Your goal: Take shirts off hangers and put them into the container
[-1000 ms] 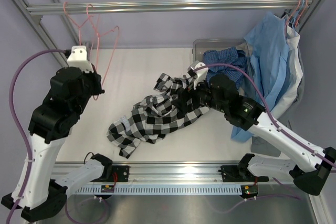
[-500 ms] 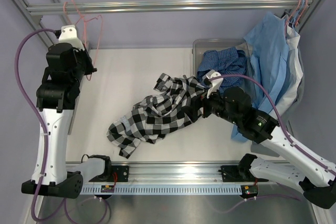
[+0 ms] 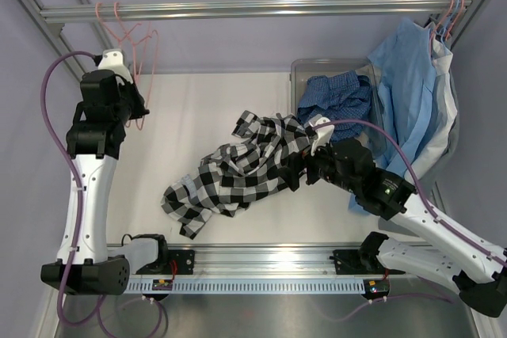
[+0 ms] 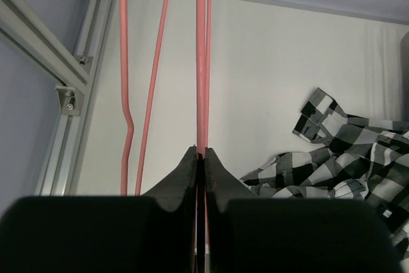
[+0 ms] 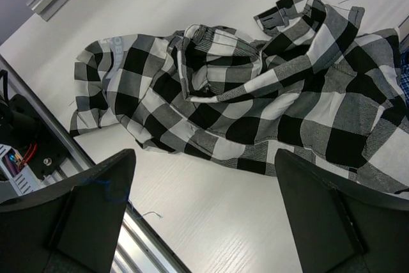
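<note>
Left tool (image 4: 200, 153) shifted, arm (image 3: 83, 187) upright, pinching hanger (image 4: 201, 62), right tool (image 5: 204, 158) spread over shirt (image 5: 255, 94)

- A black-and-white checked shirt (image 3: 238, 173) lies crumpled in the middle of the table (image 3: 198, 108).
- A dark blue shirt (image 3: 339, 94) sits in the container (image 3: 298, 77), far right.
- The left gripper (image 3: 136, 108) is pinched on a pink hanger (image 3: 142, 35), far left.
- The right gripper (image 3: 295, 170) is spread wide at the checked shirt's right edge.

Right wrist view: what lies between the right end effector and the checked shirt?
Only bare white table separates the right end effector from the black-and-white shirt; the right wrist view shows it.
</note>
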Available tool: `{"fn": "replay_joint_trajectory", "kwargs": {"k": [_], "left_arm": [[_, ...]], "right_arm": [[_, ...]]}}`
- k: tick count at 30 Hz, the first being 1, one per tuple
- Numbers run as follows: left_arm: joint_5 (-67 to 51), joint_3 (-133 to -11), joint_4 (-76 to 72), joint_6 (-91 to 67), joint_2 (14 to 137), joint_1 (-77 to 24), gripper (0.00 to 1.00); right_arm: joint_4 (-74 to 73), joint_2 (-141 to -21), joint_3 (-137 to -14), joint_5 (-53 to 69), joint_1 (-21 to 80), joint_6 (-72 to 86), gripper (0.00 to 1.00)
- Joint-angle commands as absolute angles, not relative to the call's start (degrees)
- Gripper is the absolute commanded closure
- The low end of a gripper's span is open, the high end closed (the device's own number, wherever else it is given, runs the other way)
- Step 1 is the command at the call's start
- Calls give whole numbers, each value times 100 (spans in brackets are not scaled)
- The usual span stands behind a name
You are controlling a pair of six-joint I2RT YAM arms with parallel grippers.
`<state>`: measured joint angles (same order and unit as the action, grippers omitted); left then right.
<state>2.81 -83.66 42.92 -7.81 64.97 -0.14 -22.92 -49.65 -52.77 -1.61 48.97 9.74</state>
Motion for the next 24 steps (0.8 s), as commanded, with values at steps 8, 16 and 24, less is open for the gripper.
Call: {"fn": "replay_joint_trajectory", "kwargs": {"k": [8,16,24], "left_arm": [[712,-8507,4525,-1028,6065,123,21],[212,-8359,5396,-1029,5459,132,1],[-1344,-7287,5326,-949,4360,35,1]], "right_arm": [[-2023,-5949,-5273,-35,4913,1028,1],[-1767,-7985,-6239,-281,5159,1054,0],[-1582,-10121,-7636,-851,5589,1318,0]]}}
